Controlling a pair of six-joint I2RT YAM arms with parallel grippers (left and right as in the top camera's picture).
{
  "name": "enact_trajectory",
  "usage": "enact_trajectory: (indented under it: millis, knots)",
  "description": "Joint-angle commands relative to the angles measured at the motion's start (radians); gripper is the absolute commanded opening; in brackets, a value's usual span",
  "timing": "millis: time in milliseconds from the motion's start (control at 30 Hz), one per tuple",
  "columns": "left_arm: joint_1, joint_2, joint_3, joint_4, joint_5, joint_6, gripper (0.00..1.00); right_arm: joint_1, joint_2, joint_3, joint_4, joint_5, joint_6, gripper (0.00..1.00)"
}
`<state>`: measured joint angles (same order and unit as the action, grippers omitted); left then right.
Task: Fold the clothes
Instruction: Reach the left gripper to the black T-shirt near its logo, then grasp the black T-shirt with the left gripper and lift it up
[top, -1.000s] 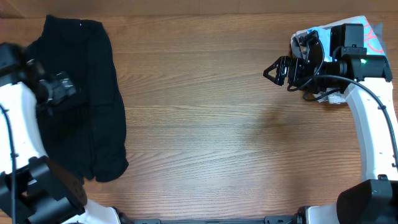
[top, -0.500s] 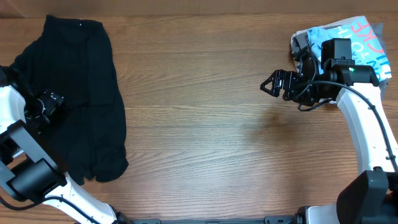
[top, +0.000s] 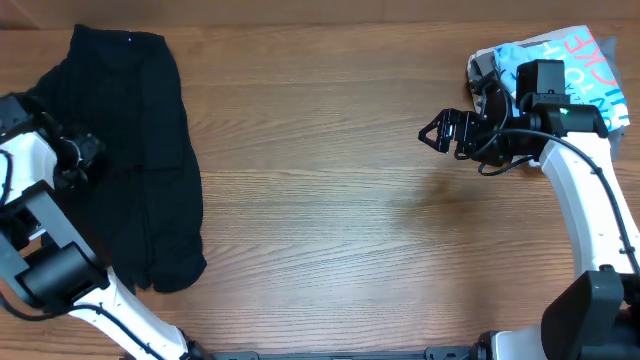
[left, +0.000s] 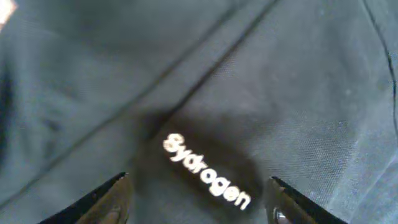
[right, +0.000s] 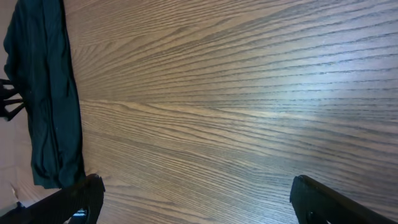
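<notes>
1 rumpled black shirt (top: 150, 150), white logo (left: 206, 172)

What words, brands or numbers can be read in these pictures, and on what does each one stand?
"Sydrogen": white logo on the black shirt, left wrist view; the first letter is uncertain.
Large white and pink letters on the light blue item, overhead view: partly hidden by the arm, not readable.
No other text shows.

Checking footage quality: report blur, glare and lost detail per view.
Left wrist: soft focus, the shirt murky, its white logo smeared. Right wrist: sharp grain, a pale sheen on the table. Overhead: evenly lit, the shirt nearly featureless black.
</notes>
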<state>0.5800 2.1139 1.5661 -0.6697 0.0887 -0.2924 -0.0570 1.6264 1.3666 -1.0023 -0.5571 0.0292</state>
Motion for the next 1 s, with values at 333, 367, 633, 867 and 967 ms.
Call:
enact_trajectory:
  millis: [333,367,633,867,967]
  knots:
    - [-0.046,0.079,0.023,-0.006,0.035,0.022,0.04,0.005,0.003,-0.006,0.005,0.005,-0.004,1.00]
    - [-0.046,0.075,0.032,-0.018,0.036,0.022,0.04,0.005,0.003,-0.006,0.005,0.005,-0.003,1.00]
    - [-0.072,-0.034,0.295,-0.286,0.041,0.047,0.04,0.004,0.003,-0.006,0.006,-0.041,-0.002,0.99]
    - [-0.233,-0.237,0.502,-0.461,0.032,0.174,0.04,0.001,-0.003,0.091,-0.051,-0.050,0.000,0.95]
    - [-0.355,-0.352,0.514,-0.443,0.044,0.163,0.04,-0.016,-0.006,0.229,-0.187,-0.047,0.000,0.92]
